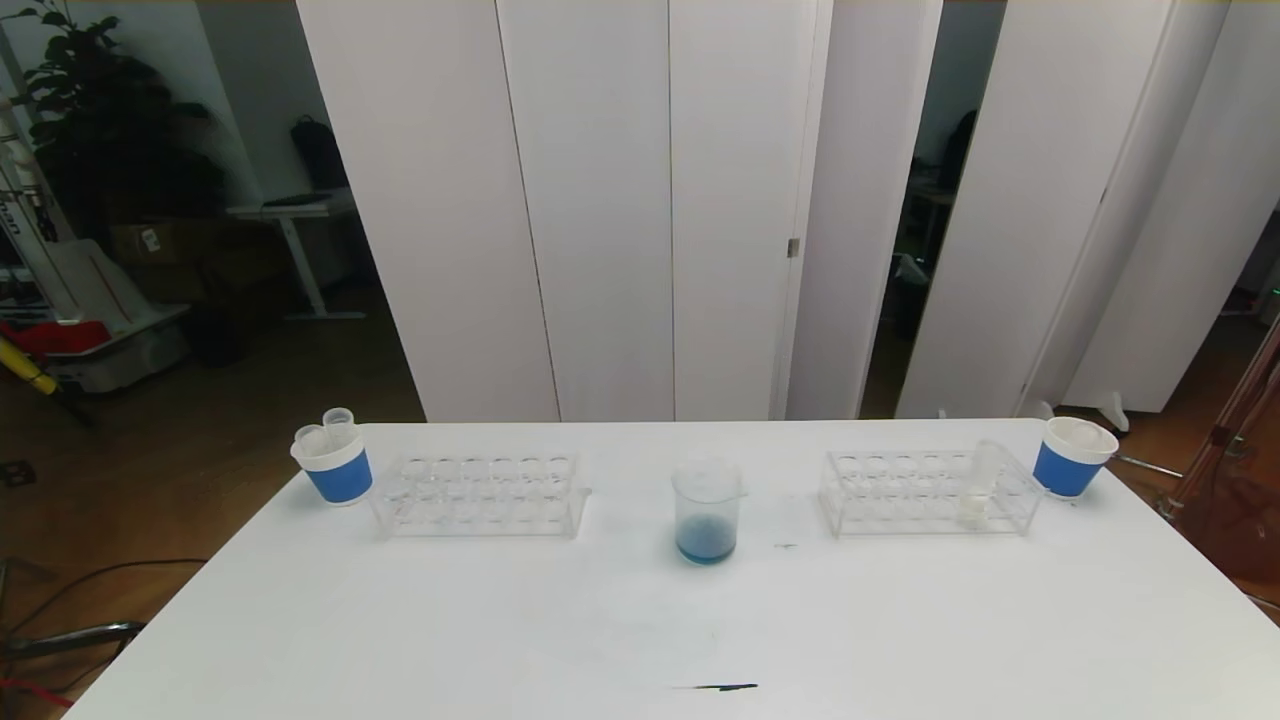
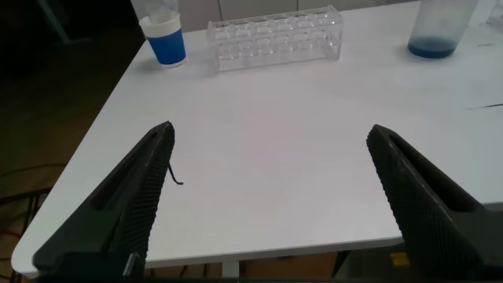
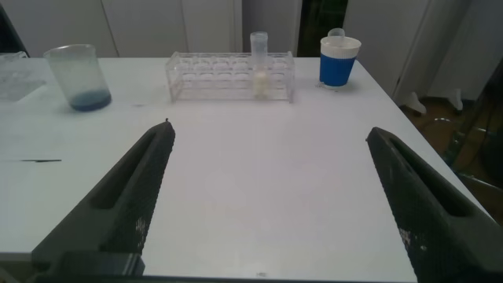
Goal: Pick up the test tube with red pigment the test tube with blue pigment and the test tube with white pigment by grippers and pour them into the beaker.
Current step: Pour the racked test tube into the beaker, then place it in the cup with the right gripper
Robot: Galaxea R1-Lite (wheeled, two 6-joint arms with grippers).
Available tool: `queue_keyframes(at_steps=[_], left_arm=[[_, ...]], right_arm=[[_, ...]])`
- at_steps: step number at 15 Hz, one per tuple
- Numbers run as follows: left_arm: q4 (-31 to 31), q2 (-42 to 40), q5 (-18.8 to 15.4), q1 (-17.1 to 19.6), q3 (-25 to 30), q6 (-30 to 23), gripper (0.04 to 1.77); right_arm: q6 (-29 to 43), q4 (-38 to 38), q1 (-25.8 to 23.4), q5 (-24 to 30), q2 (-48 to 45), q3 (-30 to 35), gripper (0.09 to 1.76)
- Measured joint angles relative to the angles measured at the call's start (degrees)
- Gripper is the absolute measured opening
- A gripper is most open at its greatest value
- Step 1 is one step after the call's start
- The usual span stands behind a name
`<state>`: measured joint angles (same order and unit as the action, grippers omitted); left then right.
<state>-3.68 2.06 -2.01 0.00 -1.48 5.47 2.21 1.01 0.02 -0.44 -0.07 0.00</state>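
Note:
The clear beaker (image 1: 707, 512) stands mid-table with blue pigment in its bottom; it also shows in the left wrist view (image 2: 437, 31) and the right wrist view (image 3: 77, 76). The test tube with white pigment (image 1: 977, 487) stands upright in the right rack (image 1: 930, 492), also in the right wrist view (image 3: 258, 65). No tube with blue or red pigment shows. My left gripper (image 2: 269, 134) is open and empty over the table's near left edge. My right gripper (image 3: 267, 134) is open and empty over the near right part. Neither arm shows in the head view.
An empty clear rack (image 1: 478, 493) stands on the left. A blue-banded paper cup (image 1: 334, 466) with two empty tubes is at the far left. Another such cup (image 1: 1072, 456) is at the far right. A dark mark (image 1: 722, 687) lies near the front edge.

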Motion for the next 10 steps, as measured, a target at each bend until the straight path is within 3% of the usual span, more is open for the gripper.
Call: queue_keyframes(at_steps=[10], left_arm=[[3.63,-2.11,0.89,-0.02,1.38,-4.1,1.75]], right_arm=[[0.0,0.0,0.0,0.02,0.0,0.0,1.75]])
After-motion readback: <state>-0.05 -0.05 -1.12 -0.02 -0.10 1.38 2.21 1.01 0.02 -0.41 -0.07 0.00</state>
